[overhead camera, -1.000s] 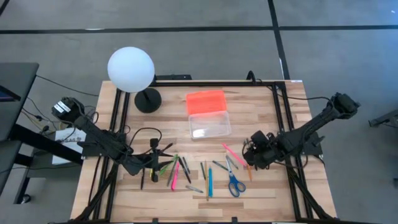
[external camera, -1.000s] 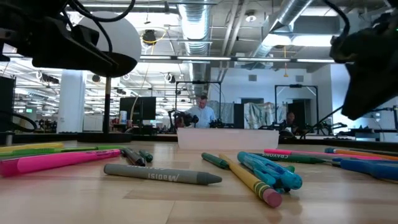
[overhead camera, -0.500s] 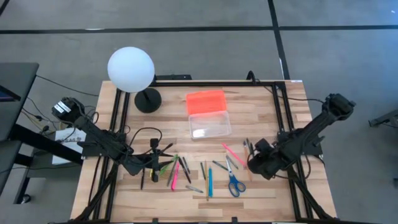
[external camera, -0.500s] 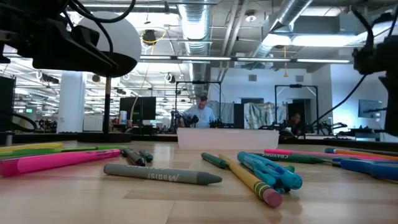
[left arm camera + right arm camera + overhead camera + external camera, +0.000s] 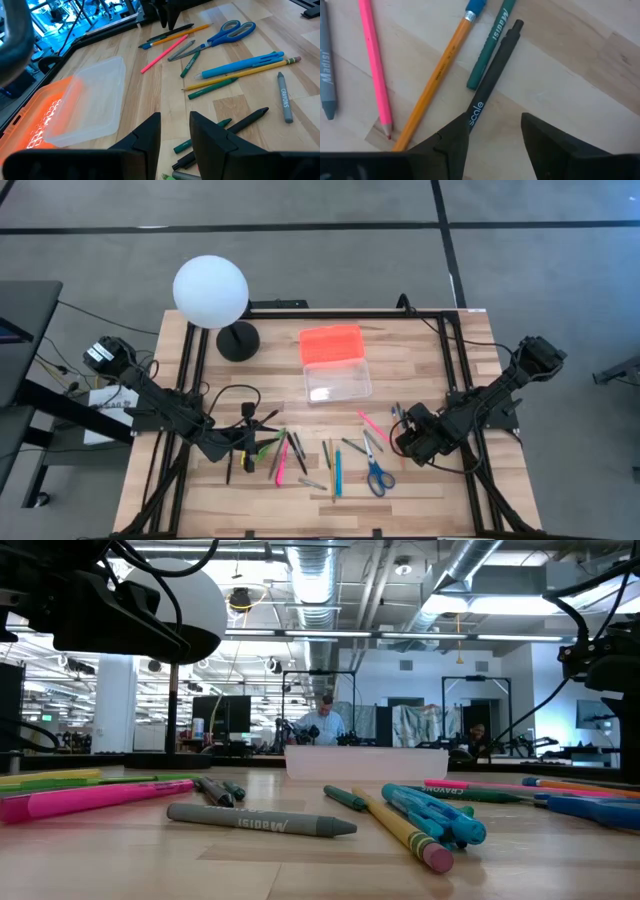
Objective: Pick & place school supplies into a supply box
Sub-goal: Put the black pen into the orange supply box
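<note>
Wooden table (image 5: 420, 350) is holding pens. Right claw (image 5: 492, 137) is hanging open over a black pen (image 5: 492, 75); it should be straddling it before closing.

Pale striped wooden surface (image 5: 420, 360); clear box (image 5: 337, 379) with bright orange lid (image 5: 330, 342); white globe lamp (image 5: 210, 291) on black base; blue-handled scissors (image 5: 378, 474); pink pencil (image 5: 375, 65); orange pencil (image 5: 436, 77); green crayon (image 5: 491, 44); black pen (image 5: 492, 72) lettered white.
</note>
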`<move>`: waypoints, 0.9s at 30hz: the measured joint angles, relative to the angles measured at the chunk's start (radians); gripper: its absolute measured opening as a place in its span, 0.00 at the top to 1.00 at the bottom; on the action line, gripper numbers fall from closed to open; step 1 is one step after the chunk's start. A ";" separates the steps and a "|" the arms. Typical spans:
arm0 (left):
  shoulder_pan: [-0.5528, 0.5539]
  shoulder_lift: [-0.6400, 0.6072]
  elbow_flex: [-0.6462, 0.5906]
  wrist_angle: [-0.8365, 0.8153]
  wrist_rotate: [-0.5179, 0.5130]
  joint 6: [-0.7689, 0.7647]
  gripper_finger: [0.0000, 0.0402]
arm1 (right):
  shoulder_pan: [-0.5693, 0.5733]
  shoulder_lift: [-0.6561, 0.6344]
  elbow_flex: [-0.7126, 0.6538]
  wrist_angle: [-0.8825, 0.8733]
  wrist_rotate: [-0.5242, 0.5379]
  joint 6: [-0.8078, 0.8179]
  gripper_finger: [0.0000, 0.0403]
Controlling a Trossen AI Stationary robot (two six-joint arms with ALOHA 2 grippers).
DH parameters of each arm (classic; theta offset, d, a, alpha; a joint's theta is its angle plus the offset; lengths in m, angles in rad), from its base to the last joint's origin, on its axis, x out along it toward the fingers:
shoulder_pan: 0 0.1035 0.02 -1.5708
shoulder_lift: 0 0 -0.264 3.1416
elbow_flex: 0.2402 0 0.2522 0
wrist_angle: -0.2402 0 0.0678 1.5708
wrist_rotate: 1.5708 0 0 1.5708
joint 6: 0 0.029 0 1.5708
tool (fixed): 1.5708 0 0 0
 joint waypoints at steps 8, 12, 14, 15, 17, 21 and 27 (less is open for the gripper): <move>0.000 0.000 0.000 -0.003 0.000 0.000 0.76 | -0.002 0.016 0.000 0.047 -0.019 -0.024 0.57; 0.001 0.000 0.000 -0.008 0.000 0.000 0.76 | -0.015 0.061 0.003 0.046 -0.065 -0.027 0.59; 0.001 0.000 0.000 -0.008 0.000 -0.001 0.76 | -0.022 0.083 0.005 0.045 -0.074 -0.036 0.60; 0.001 0.000 0.000 -0.008 0.000 -0.001 0.76 | -0.026 0.091 0.006 0.045 -0.076 -0.042 0.61; 0.001 0.000 0.000 -0.008 0.000 -0.001 0.76 | -0.032 0.100 0.007 0.044 -0.083 -0.042 0.62; 0.001 0.000 0.000 -0.008 0.000 -0.002 0.76 | -0.034 0.094 0.006 0.045 -0.090 -0.053 0.66; 0.001 0.000 0.000 -0.007 -0.001 -0.006 0.76 | -0.035 0.096 0.005 0.049 -0.096 -0.054 0.80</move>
